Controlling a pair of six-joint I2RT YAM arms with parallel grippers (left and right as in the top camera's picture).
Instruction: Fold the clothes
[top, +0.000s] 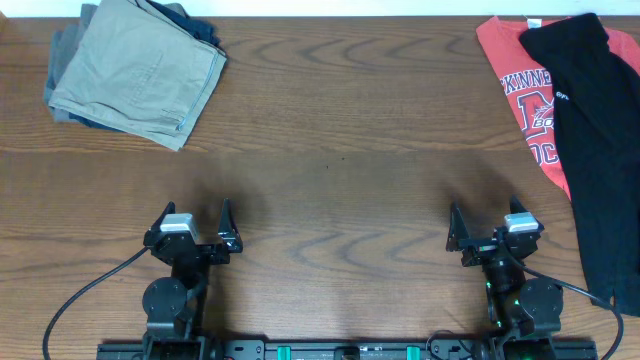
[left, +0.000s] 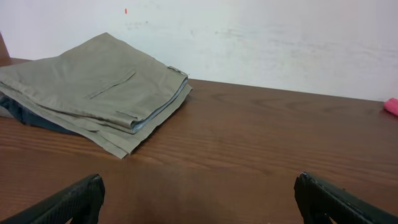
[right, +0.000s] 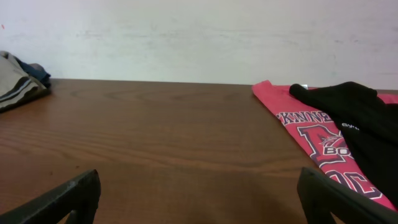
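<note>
Folded tan khaki trousers (top: 140, 70) lie on top of navy and grey garments at the far left corner, also in the left wrist view as tan trousers (left: 93, 93). A red T-shirt (top: 525, 95) with white print lies spread at the far right, with black trousers (top: 600, 140) draped over it; both show in the right wrist view as the red shirt (right: 311, 134) and black trousers (right: 360, 118). My left gripper (top: 193, 222) and right gripper (top: 483, 225) sit near the front edge, both open and empty, the right one close to the black trousers.
The brown wooden table (top: 330, 150) stretches between the two piles. A white wall (left: 280, 37) runs behind the far edge. Black cables (top: 85, 290) trail from both arm bases at the front.
</note>
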